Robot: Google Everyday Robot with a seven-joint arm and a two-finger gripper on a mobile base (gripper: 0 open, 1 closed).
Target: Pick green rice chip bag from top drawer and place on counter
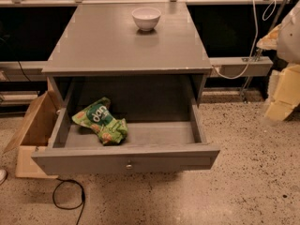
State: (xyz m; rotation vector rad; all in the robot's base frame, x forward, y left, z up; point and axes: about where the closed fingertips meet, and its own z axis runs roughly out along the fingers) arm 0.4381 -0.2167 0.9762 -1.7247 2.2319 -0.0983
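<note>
The green rice chip bag lies crumpled in the left part of the open top drawer, its dark green logo facing up. The drawer is pulled far out from the grey cabinet, and a small round knob sits on its front panel. The counter is the flat grey top above it. My gripper shows at the right edge of the view as white and pale yellow parts. It is well to the right of the drawer and apart from the bag, and it holds nothing I can see.
A white bowl stands at the back middle of the counter. A tan cardboard box sits on the floor against the drawer's left side. A black cable loops on the speckled floor in front. A white cable hangs at the right.
</note>
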